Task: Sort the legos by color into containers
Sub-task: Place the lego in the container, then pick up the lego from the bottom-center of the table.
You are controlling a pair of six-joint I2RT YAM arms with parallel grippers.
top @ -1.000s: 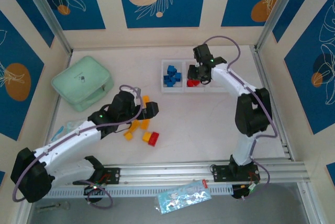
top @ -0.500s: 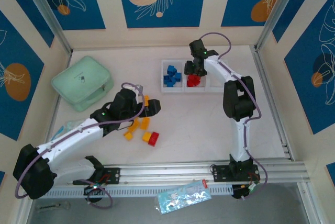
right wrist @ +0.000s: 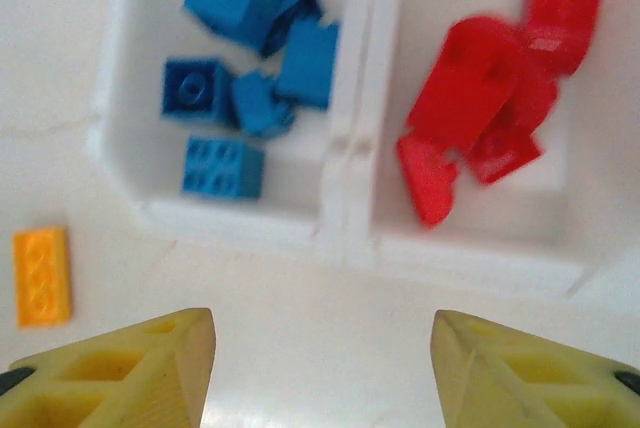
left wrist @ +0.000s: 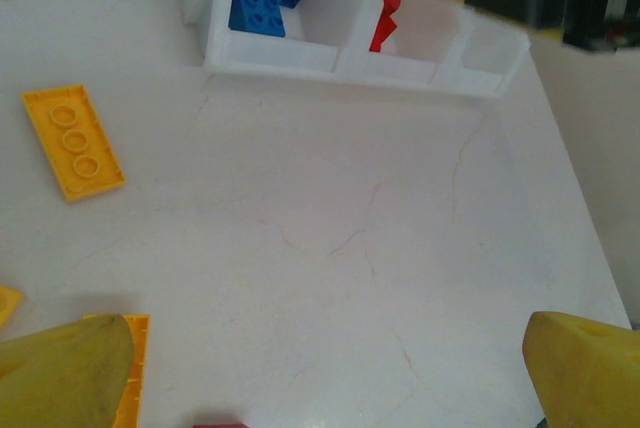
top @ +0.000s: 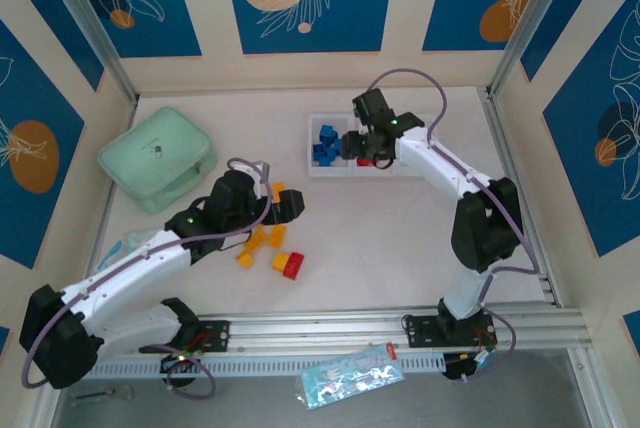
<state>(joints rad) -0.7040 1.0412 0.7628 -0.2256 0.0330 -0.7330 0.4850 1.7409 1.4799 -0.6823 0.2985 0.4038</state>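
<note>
Right gripper (right wrist: 322, 348) empty, jaws apart above tray (right wrist: 345, 238); left gripper (left wrist: 325, 368) wide, empty. Yellow brick (left wrist: 73, 141): probably light, rigid, slick; pinch across long sides.

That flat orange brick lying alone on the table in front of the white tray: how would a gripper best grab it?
Probably from straight above, pinching the flat orange brick across its narrow width, on the two long sides near the middle. It lies flat with studs down and bare table around it, so both long sides look free.
</note>
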